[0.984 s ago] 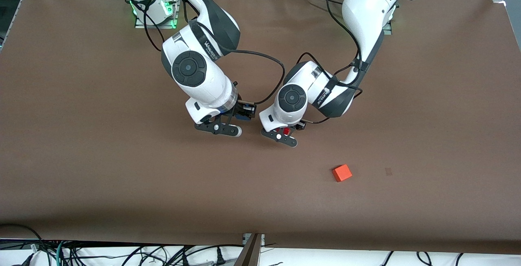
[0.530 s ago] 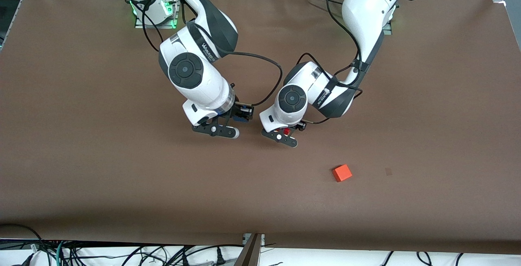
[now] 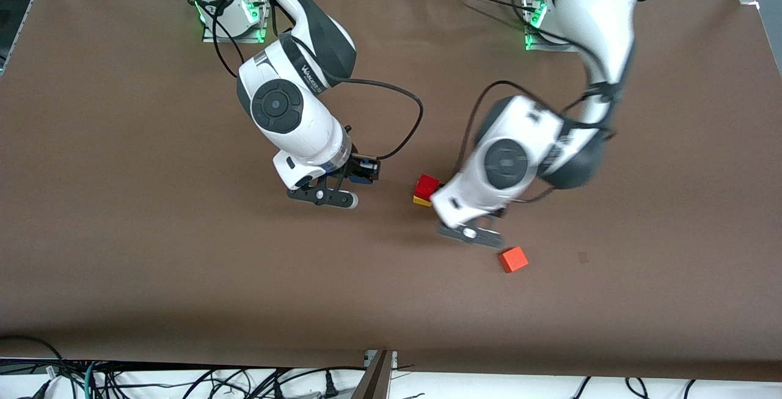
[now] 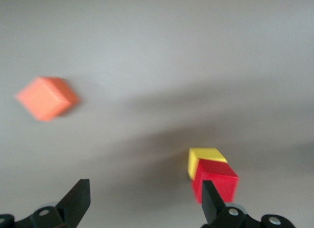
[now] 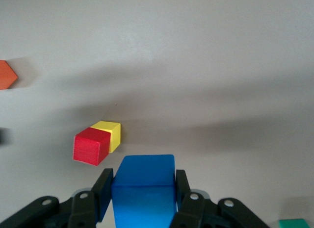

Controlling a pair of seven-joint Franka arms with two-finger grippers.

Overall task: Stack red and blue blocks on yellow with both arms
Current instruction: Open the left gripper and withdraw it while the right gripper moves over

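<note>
The red block (image 3: 427, 184) sits on the yellow cube (image 3: 421, 201) mid-table, a little askew. My left gripper (image 3: 470, 235) is open and empty, over the table between this stack and the orange cube. In the left wrist view the red block (image 4: 216, 181) and the yellow cube (image 4: 204, 156) lie beside one fingertip, outside the open jaws. My right gripper (image 3: 324, 195) hovers beside the stack toward the right arm's end. In the right wrist view it (image 5: 142, 185) is shut on the blue block (image 5: 146, 170), with the red block (image 5: 90, 147) and the yellow cube (image 5: 111, 132) ahead.
An orange cube (image 3: 513, 259) lies nearer the front camera than the stack, close to my left gripper; it also shows in the left wrist view (image 4: 46, 97) and the right wrist view (image 5: 6, 74). A green cube's corner (image 5: 297, 223) shows in the right wrist view.
My left gripper has let go of the red block on the yellow cube, risen, and swung away toward the orange cube. My right arm has barely moved, still holding the blue block.
</note>
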